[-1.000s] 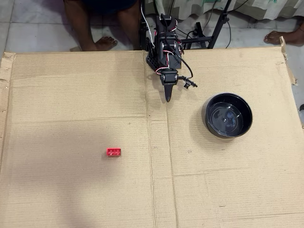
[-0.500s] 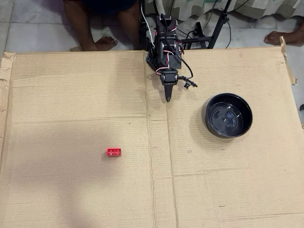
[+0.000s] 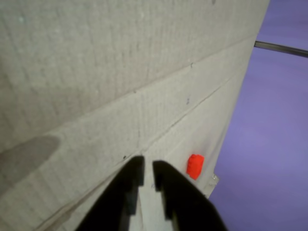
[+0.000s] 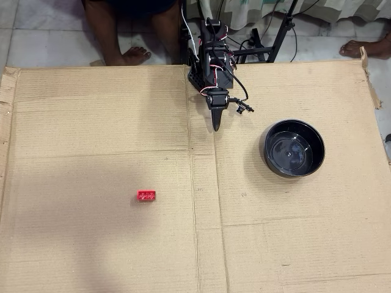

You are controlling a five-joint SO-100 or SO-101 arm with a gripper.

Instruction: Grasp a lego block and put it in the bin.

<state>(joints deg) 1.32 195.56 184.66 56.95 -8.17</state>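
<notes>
While the claw [image 4: 215, 125] sits nearly pressed together and empty near the cardboard's far edge, lego block [image 4: 146, 195] lies left of centre; bin [image 4: 294, 148] waits toward the right edge, reach not begun.

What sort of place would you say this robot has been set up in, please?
Most likely a room in someone's home, with the arm working at table height: a flattened cardboard sheet covers a table above floor tiles, a person's bare feet show past its edge, and patterned fabric hangs behind.
</notes>
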